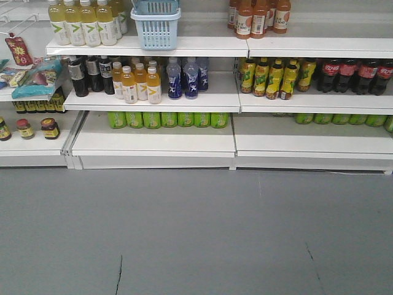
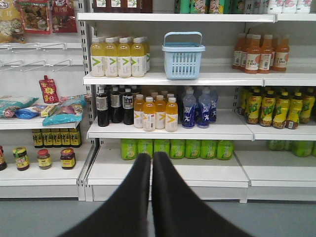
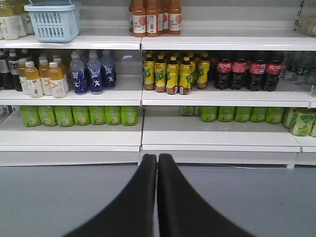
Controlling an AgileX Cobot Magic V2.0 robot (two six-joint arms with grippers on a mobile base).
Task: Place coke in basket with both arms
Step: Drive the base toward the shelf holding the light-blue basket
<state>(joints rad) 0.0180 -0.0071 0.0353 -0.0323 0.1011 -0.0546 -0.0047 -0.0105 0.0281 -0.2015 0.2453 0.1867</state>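
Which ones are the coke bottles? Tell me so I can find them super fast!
Find the white shelves and look at the right-hand section, middle level. At its right end, past the yellow-labelled bottles, stands a row of coke bottles. They are the only dark bottles wearing red labels.

The front view's top edge cuts off the handle of the basket (image 1: 156, 27), and its right edge clips the rightmost coke (image 1: 385, 74). The wrist views' bottom edges crop the left end effector (image 2: 151, 157) and the right end effector (image 3: 157, 158). Print on the bottle labels (image 2: 117, 61) is too small to read.
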